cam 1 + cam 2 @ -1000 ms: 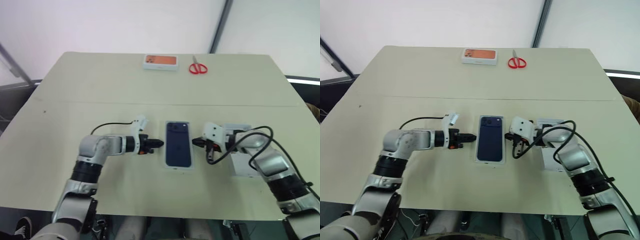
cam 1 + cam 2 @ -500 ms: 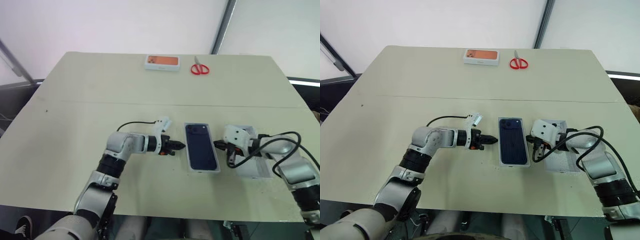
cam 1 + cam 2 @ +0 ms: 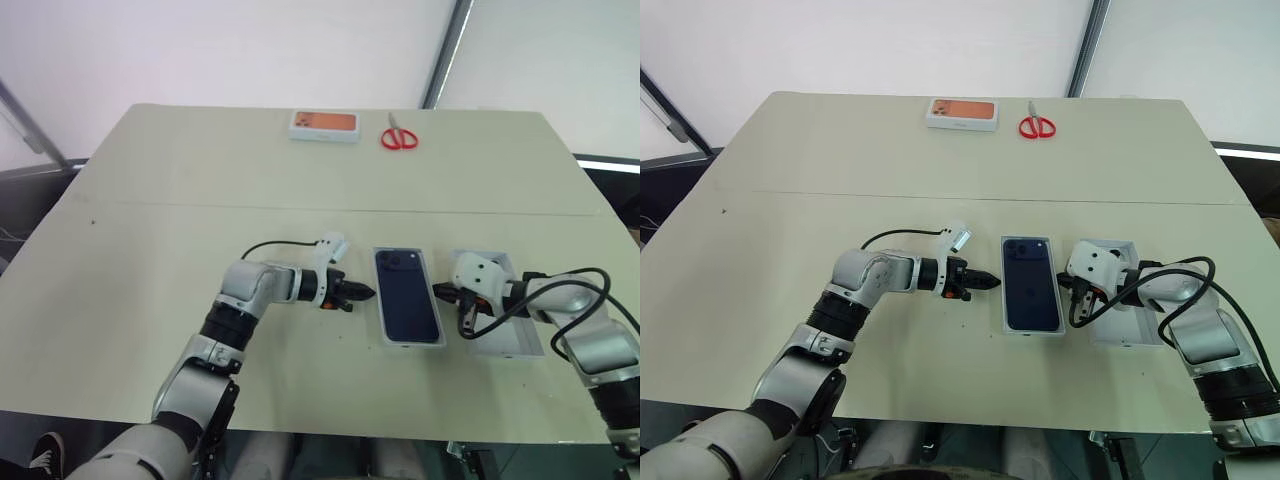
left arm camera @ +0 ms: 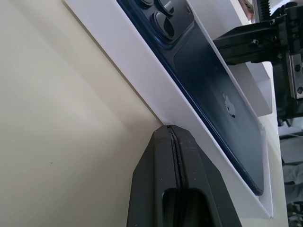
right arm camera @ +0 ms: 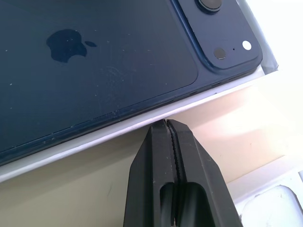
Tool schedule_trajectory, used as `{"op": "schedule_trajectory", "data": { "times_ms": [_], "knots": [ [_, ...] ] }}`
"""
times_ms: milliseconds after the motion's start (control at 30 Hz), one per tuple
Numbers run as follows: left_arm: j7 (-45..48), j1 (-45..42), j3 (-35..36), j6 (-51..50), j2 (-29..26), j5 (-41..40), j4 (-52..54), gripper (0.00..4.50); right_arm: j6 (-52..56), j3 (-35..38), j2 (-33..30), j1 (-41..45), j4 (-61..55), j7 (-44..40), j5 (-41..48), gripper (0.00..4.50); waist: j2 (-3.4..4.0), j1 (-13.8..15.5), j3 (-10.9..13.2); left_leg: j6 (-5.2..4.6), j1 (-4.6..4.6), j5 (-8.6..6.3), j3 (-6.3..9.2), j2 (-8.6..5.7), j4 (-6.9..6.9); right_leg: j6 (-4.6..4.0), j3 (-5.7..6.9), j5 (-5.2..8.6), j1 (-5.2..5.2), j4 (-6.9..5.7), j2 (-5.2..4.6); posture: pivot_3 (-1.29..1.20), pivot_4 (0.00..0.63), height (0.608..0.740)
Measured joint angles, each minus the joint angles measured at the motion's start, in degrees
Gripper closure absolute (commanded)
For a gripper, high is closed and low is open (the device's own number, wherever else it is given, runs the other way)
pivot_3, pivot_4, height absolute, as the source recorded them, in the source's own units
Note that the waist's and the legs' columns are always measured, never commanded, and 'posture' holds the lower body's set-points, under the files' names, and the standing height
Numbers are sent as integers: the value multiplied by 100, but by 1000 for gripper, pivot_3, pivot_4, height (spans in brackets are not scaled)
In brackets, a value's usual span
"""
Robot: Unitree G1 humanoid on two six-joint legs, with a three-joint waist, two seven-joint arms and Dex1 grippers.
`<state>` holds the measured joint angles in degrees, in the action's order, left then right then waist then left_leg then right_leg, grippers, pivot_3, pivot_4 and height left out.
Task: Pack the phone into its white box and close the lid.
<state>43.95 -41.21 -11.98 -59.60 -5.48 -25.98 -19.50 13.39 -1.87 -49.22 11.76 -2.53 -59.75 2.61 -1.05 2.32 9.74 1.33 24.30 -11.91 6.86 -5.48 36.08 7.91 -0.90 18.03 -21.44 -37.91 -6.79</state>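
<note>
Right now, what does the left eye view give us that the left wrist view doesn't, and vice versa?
Left eye only: the red scissors, the orange-print box at the table's far edge, and the left tool and right tool flanking the white box. Left wrist only: the shut left tool tip sits right at the box wall. Both: the phone back-up inside it.

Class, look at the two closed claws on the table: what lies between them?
Between the left claw and the right claw lies the white box with the phone in it, seen in the left eye view.
</note>
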Motion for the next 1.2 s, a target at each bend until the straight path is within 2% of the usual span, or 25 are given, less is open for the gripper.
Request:
{"op": "schedule_trajectory", "data": {
  "times_ms": [433, 733, 1000, 1200],
  "knots": [
    [-20, 103, 45, -132, 55, 47, 207, 4500, 49, 2, -139, -93, -154, -36, 35, 4482, -1, -20, 1, -2, 0, -2, 0, 0, -2, 2, 0, 1, -2, 0, 0, 0, 150, 740],
    [-17, 251, 179, -179, -191, 15, 436, 4500, -54, 44, -326, -229, -163, -133, 113, 4482, -1, -35, 1, -2, 0, -2, -1, 3, -5, 2, 0, 1, -6, 0, 1, 0, 150, 740],
    [-20, 561, 398, 238, -496, 4, 723, 4500, -6, 197, -616, -474, -222, -256, 278, 4482, -2, -25, 2, -2, 2, -2, -2, 4, -5, 2, -1, 1, -7, 1, 0, 0, 150, 740],
    [434, 818, 652, 518, -1163, -260, 1547, 4500, 219, 307, -582, -386, -224, -142, 418, 4482, 1, -67, 4, -2, 3, -3, -5, 9, -10, 0, -4, 1, -13, 1, 1, 0, 150, 740]
  ]
}}
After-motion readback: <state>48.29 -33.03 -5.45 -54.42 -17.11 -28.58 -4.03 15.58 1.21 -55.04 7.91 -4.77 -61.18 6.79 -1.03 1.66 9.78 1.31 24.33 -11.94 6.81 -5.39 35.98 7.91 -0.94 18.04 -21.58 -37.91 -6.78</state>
